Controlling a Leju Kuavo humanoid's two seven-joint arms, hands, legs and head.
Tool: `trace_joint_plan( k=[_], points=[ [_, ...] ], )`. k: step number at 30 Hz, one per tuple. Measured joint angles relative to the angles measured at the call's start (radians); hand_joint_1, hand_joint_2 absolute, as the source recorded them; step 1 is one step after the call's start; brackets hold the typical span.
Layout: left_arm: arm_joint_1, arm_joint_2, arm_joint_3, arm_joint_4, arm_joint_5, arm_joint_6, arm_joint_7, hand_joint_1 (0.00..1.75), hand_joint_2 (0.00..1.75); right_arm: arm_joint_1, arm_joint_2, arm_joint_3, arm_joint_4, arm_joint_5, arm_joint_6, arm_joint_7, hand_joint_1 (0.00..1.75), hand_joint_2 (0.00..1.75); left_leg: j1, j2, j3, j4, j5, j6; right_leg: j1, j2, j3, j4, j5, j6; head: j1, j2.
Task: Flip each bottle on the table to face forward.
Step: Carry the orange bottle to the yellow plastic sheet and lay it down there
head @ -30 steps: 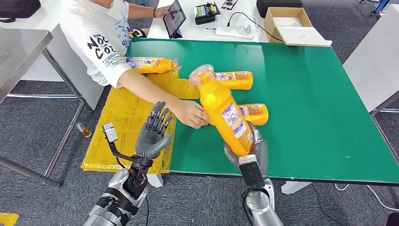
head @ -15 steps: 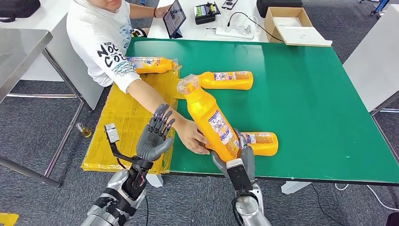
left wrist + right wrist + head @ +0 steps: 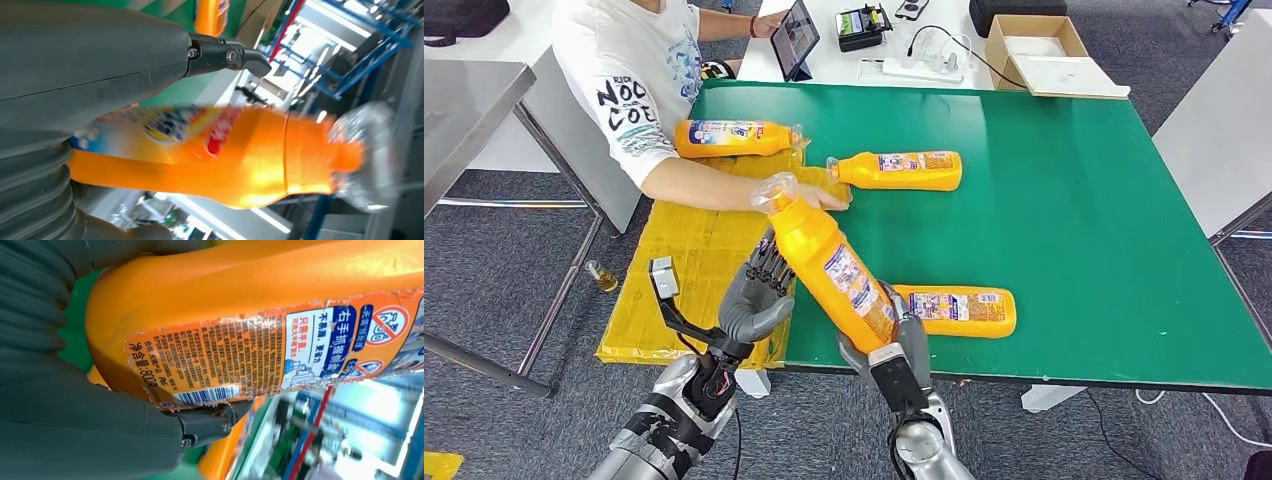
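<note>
- A bottle (image 3: 832,268) is grasped at its base by the right hand (image 3: 894,345), above the near edge of the tabletop (image 3: 1084,200); it is held tilted, with its clear cap up and toward the person (image 3: 639,85).
- In the right wrist view the bottle's back label (image 3: 260,350) is seen, with the fingers (image 3: 210,422) wrapped around the base.
- The left hand (image 3: 759,290) is held up just beside the bottle, its fingers spread and grasping nothing.
- A second bottle (image 3: 959,310) lies flat on the tabletop near the front edge, just beside the right hand.
- A third bottle (image 3: 899,170) lies flat farther back; its cap end is just beside the person's hand (image 3: 824,198).
- A fourth bottle (image 3: 729,138) lies at the left edge, by the yellow sheet (image 3: 689,270).
</note>
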Motion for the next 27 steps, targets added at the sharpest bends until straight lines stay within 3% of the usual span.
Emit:
trace_joint_plan(
  k=[6,11,22,23,26,27],
  points=[
    [-0.009,0.002,-0.012,0.01,0.006,-0.005,0.0,0.0,1.75,-0.015,0.014,0.029,0.038,0.01,0.003,0.0,1.75,1.75,0.0,0.0,0.0,0.0,0.0,0.0,0.0,0.0,0.0,0.0,0.0,0.0,0.0,0.0],
    [-0.038,0.023,-0.05,0.084,0.039,-0.015,-0.007,0.0,1.75,-0.101,0.068,0.14,0.241,0.01,0.013,-0.002,1.75,1.75,0.0,0.001,0.0,0.0,0.0,0.0,0.0,0.0,-0.001,0.0,0.0,0.0,0.0,0.0],
    [-0.043,0.033,-0.065,0.119,0.046,-0.017,-0.01,0.0,1.75,-0.127,0.077,0.153,0.314,0.01,0.021,-0.002,1.75,1.75,0.0,0.001,0.0,0.0,0.0,0.0,0.0,0.0,-0.001,0.0,0.0,0.0,0.0,0.0],
    [-0.043,0.033,-0.065,0.12,0.046,-0.018,-0.012,0.22,1.75,-0.128,0.077,0.154,0.316,0.01,0.021,-0.002,1.75,1.75,0.0,0.001,0.0,0.0,0.0,0.0,0.0,0.0,-0.001,0.0,0.0,0.0,0.0,0.0],
    [-0.043,0.033,-0.065,0.123,0.045,-0.02,-0.021,1.52,1.75,-0.131,0.078,0.156,0.325,0.009,0.024,-0.002,1.75,1.75,0.0,0.001,0.0,0.0,0.0,0.0,0.0,0.0,-0.001,0.0,0.0,0.0,0.0,0.0],
    [-0.043,0.033,-0.066,0.124,0.045,-0.021,-0.023,1.74,1.75,-0.131,0.078,0.156,0.327,0.008,0.025,-0.002,1.75,1.75,0.0,0.001,0.0,0.0,0.0,0.0,0.0,0.0,-0.001,0.0,0.0,0.0,0.0,0.0]
  ],
)
